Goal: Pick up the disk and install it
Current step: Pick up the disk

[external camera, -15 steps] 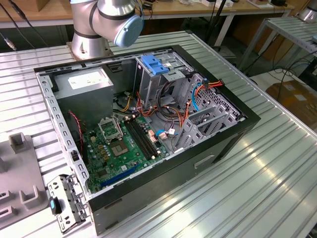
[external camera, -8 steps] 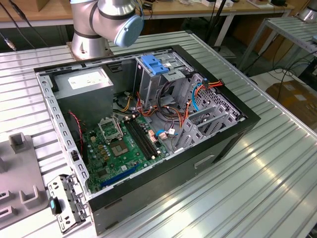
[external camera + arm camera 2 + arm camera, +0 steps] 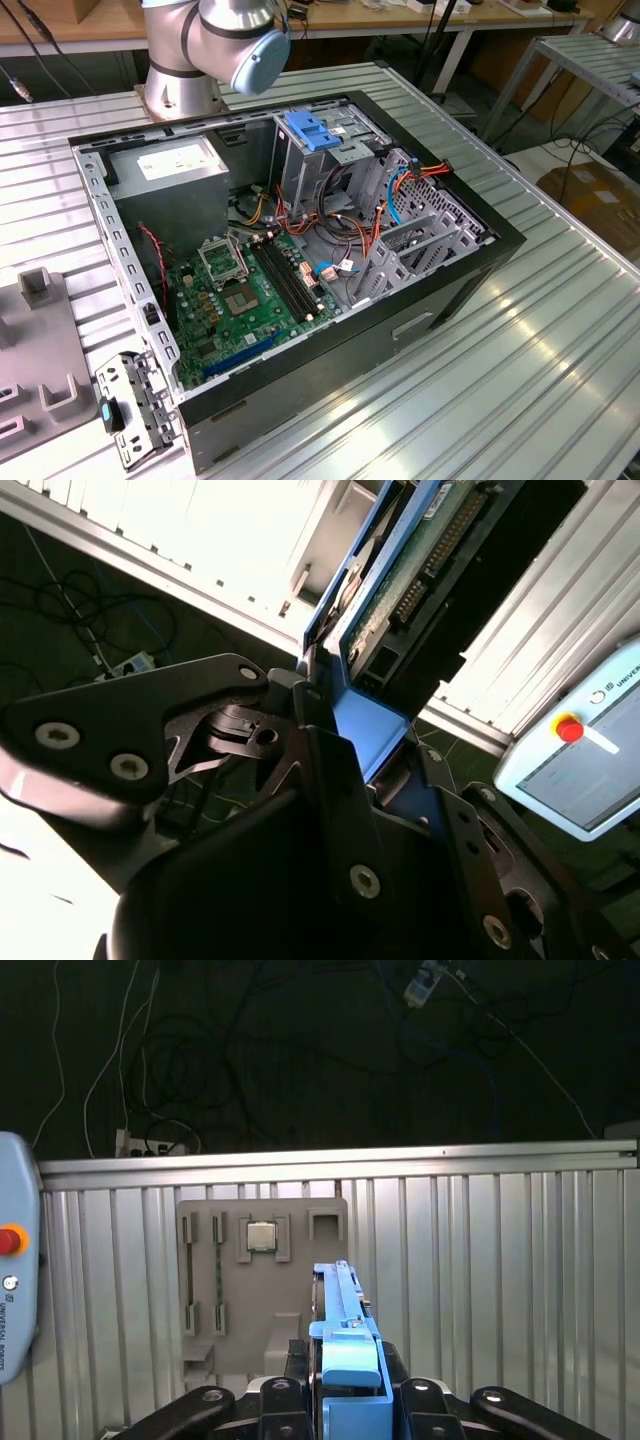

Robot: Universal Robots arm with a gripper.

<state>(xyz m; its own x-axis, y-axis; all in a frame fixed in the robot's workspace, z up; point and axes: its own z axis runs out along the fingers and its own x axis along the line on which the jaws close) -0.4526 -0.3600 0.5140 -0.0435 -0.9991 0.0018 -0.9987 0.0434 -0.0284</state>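
Arm base [image 3: 180, 70] stands on the table [image 3: 560, 350] behind the case [image 3: 300, 385], which holds the motherboard [image 3: 250, 290] and blue bracket [image 3: 312, 132]; the gripper [image 3: 350, 720] is over the table, pinching the disk [image 3: 400, 590], seemingly by its blue rails.

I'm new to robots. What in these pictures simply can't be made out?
1. The disk: the first wrist view sees it edge-on, so its faces are hidden. In the second wrist view the picture edge cuts off its far end and the gripper covers its near end.
2. The arm: the exterior view's top edge cuts it off just past the base.
3. The drive cage: its walls and cables hide whether a slot is free.
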